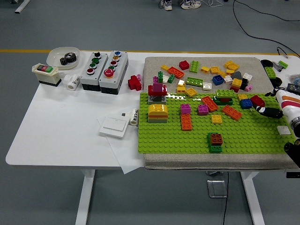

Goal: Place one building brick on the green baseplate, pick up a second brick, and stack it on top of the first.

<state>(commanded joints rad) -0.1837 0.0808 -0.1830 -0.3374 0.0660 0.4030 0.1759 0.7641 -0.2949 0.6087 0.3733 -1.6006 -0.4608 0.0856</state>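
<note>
While its grip is unclear (too small), robot hand [271,111] overhangs green baseplate [243,136].

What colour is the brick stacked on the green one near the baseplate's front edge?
Brown, seen in the head view.

From my remote seat I see the white rectangular table [61,131] carrying a grey fabric mat [211,161] over its right half — the green studded baseplate [253,138] lies on that mat, not on the tabletop. Directly on the bare white surface sit a white bowl holding a black gear [63,57], a small beige switch box [45,71], two grey push-button control boxes [103,70], a red cross-shaped brick [134,82], a flat white wall switch plate [114,125] and a white paper sheet [127,159] — all left of the mat.
</note>
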